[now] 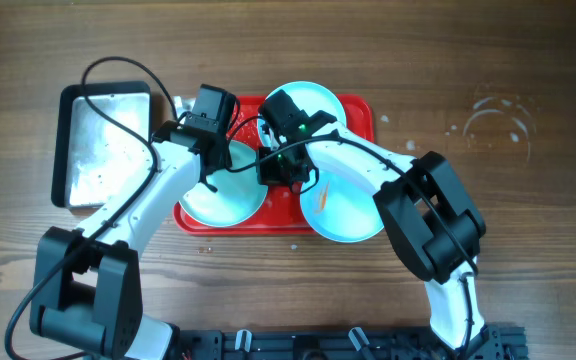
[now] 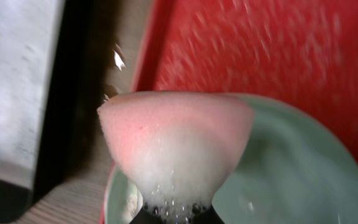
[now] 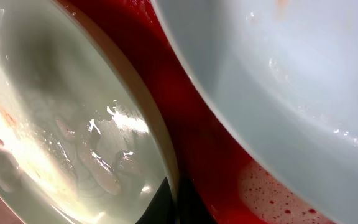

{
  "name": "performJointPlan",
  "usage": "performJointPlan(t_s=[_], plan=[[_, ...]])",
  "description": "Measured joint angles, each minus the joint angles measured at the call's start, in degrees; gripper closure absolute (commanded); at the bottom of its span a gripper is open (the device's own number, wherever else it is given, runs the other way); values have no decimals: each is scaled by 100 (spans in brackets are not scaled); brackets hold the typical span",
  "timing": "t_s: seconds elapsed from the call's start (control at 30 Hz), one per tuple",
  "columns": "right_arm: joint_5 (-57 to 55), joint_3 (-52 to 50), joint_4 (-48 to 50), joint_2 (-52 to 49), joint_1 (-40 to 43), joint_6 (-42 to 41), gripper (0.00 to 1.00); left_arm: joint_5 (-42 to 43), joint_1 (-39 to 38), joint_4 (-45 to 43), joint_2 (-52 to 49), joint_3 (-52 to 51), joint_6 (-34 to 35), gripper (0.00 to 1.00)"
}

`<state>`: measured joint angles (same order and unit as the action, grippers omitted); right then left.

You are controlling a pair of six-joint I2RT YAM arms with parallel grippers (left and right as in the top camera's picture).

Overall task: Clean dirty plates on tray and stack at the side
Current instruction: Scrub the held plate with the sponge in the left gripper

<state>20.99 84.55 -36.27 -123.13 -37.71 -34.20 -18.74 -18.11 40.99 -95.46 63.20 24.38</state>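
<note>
Closest to the left wrist lens, a pink sponge (image 2: pixel 176 140) loaded with white suds was clamped in the left end effector (image 2: pixel 176 218), whose dark fingertips showed only at the bottom edge of that view. The sponge hung over the far-left rim of the near-left plate (image 2: pixel 291 168), close to the raised left rim of the red tray (image 2: pixel 260 50). Just beyond that rim lay a narrow strip of wooden worktop (image 2: pixel 61 205), then the black-rimmed silver pan (image 2: pixel 17 81), so there was little room on that side.

In the right wrist view, the right end effector (image 3: pixel 171 208) sat with its fingers together on what looked like the right rim of the same near-left plate, its wet surface glaring. Only a thin band of wet, sudsy red tray separated that rim from the near-right plate (image 3: pixel 278 81), which carried an orange smear.

From overhead, all three plates were on the tray. The far plate (image 1: pixel 323 100) sat at the far rim, partly under the right wrist. The near-right plate overhung the tray's near edge. Right of the tray, the worktop lay open apart from water rings (image 1: pixel 498 125).
</note>
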Motion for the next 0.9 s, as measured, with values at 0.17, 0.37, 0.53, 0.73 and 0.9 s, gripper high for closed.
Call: performJointPlan(t_s=[0.17, 0.37, 0.53, 0.73, 0.9], plan=[[0, 0, -7, 0, 0, 0, 96, 586, 0, 155, -254, -389, -186, 96], [0, 0, -44, 0, -9, 101, 96, 1110, 63, 328, -470, -568, -61, 96], [24, 0, -96, 0, -11, 109, 95, 2710, 435, 1314, -518, -544, 101, 96], [111, -2, -131, 0, -66, 151, 96, 3381, 905, 1620, -632, -627, 74, 96], [81, -2, -48, -4, -31, 105, 96, 2905, 960, 1043, -520, -651, 79, 96]])
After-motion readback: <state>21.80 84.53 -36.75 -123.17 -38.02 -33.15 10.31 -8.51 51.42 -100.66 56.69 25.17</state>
